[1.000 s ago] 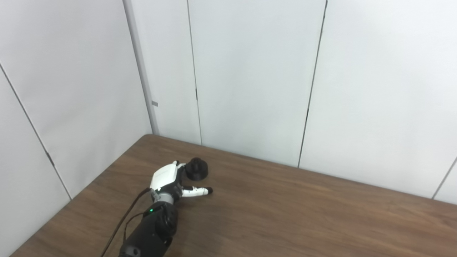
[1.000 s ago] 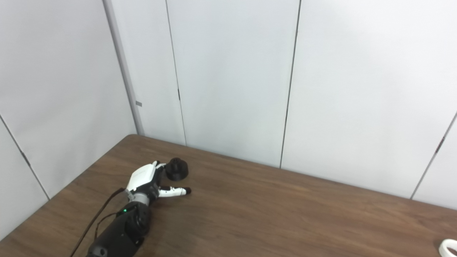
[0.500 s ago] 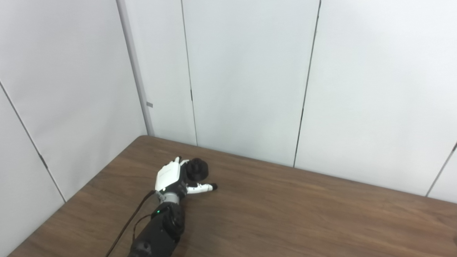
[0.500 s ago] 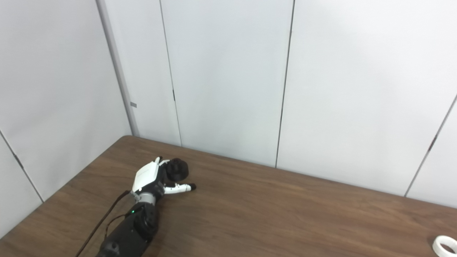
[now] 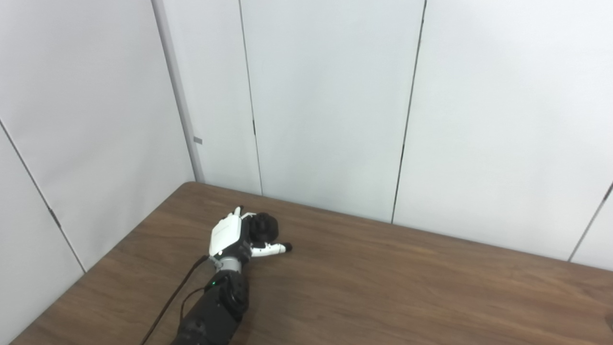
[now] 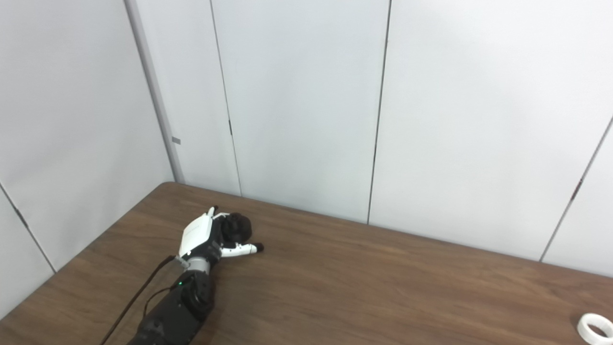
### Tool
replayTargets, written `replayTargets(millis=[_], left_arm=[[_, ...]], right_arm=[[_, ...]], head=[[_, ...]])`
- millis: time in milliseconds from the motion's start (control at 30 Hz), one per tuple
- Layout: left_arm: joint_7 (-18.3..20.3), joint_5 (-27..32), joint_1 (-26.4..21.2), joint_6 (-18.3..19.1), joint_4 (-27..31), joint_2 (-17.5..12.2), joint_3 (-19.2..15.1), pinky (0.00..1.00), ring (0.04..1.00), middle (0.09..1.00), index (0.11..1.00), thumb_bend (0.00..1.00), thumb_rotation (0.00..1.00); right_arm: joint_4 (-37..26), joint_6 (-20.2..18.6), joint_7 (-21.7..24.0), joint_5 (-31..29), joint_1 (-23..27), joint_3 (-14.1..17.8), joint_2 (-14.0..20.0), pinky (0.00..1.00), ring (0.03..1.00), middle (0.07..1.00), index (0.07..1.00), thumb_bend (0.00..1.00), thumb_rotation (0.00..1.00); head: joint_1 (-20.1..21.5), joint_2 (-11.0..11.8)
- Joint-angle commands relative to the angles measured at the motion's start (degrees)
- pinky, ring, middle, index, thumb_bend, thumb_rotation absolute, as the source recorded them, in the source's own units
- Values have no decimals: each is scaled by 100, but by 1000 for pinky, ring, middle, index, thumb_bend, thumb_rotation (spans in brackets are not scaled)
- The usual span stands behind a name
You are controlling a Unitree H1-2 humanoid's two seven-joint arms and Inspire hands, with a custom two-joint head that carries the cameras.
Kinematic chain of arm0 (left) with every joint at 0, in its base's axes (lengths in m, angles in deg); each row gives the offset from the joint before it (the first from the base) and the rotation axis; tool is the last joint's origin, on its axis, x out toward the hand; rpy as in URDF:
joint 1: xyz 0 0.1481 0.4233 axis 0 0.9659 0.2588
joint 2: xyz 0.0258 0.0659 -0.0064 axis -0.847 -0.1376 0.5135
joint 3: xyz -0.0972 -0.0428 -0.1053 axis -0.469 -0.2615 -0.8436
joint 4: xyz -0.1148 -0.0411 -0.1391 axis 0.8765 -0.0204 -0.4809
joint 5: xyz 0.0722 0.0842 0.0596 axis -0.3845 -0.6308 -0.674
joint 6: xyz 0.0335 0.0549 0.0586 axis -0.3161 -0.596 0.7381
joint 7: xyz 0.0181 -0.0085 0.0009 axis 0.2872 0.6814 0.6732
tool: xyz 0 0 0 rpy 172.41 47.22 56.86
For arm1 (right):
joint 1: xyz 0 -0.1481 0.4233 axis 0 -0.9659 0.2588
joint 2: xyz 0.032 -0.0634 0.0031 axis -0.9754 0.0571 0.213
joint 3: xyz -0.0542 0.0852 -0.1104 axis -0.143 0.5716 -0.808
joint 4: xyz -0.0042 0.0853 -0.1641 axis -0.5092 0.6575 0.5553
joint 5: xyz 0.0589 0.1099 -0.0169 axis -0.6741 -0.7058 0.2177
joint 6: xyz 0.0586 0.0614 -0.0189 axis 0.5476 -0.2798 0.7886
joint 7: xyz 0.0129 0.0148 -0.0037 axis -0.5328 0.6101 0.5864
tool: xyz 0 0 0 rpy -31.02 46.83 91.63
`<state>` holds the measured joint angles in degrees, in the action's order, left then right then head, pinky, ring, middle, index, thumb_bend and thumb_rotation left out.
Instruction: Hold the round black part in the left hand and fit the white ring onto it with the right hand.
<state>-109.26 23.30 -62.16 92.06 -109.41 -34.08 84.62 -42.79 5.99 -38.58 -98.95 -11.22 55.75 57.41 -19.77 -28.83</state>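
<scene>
The round black part [image 5: 265, 227] sits at the far left of the brown table [image 5: 383, 287], against the palm of my left hand [image 5: 230, 235]. The hand's open fingers reach out behind the part and its thumb [image 5: 275, 248] lies just in front of it, low over the table. The part also shows in the right eye view [image 6: 238, 225]. The white ring [image 6: 593, 327] lies flat on the table at the near right, seen only in the right eye view. My right hand is not in view.
White wall panels [image 5: 335, 96] stand close behind the table and along its left side. The table's far left corner [image 5: 191, 183] is a short way behind my left hand. A black cable [image 5: 172, 302] runs along my left forearm.
The camera has turned a little. My left hand has moved forward against the black part and its fingers are still open; the thumb has drawn in nearer.
</scene>
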Motion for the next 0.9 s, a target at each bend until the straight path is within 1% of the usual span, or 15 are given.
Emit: replayTargets(millis=[0, 100, 167, 367, 500, 600, 667, 700, 767, 800, 833, 867], left_arm=[[45, 55, 34, -86, 8, -25, 61, 1000, 1000, 1000, 710, 870, 185], [74, 82, 63, -121, 37, -41, 90, 1000, 1000, 998, 709, 877, 172], [103, 111, 89, -135, 72, -54, 109, 1000, 1000, 1000, 724, 887, 183], [257, 216, 256, -117, 270, -94, 78, 1000, 1000, 1000, 754, 917, 184], [296, 287, 361, -167, 314, -114, 21, 1000, 1000, 1000, 750, 900, 172], [455, 322, 458, -177, 423, -149, 32, 1000, 1000, 1000, 739, 852, 162], [540, 352, 509, -184, 489, -167, 28, 1000, 1000, 992, 716, 830, 146], [516, 373, 533, -260, 488, -168, 15, 1000, 1000, 984, 694, 826, 131], [358, 446, 561, -569, 361, -154, -31, 1000, 995, 946, 611, 835, 57], [276, 491, 571, -741, 274, -138, -66, 1000, 988, 930, 551, 683, 55], [214, 521, 572, -870, 180, -125, -91, 1000, 982, 915, 519, 605, 53], [172, 526, 581, -946, 131, -112, -103, 1000, 976, 901, 498, 556, 51]], right_arm=[[-127, 26, 27, -8, -47, 76, 131, 909, 929, 943, 908, 716, 730], [-120, 23, 38, -25, -33, 70, 136, 913, 930, 945, 914, 704, 729], [-116, 16, 39, -30, -24, 69, 137, 918, 931, 946, 911, 694, 718], [-138, -8, 65, -44, -42, 88, 192, 917, 937, 952, 914, 702, 724], [-140, -19, 72, -43, -49, 101, 208, 907, 938, 952, 915, 713, 727], [-129, -23, 91, -68, -44, 103, 213, 911, 942, 953, 914, 722, 718], [-123, -11, 120, -113, -34, 98, 208, 915, 946, 956, 917, 737, 712], [-115, -2, 140, -154, -28, 97, 205, 923, 949, 958, 916, 731, 700], [-88, 22, 170, -209, -18, 99, 193, 936, 953, 958, 908, 716, 665], [-89, 16, 179, -232, -17, 101, 187, 936, 952, 956, 906, 719, 654], [-86, 12, 184, -246, -16, 104, 182, 934, 951, 956, 903, 716, 637], [-98, -2, 177, -237, -20, 107, 177, 933, 950, 957, 902, 717, 622]], head=[[-4, -6], [1, 0], [1, -1], [-11, -34], [-20, -56], [-20, -56], [-19, -65], [-19, -65], [-15, -62], [-17, -64], [-17, -64], [-17, -64]])
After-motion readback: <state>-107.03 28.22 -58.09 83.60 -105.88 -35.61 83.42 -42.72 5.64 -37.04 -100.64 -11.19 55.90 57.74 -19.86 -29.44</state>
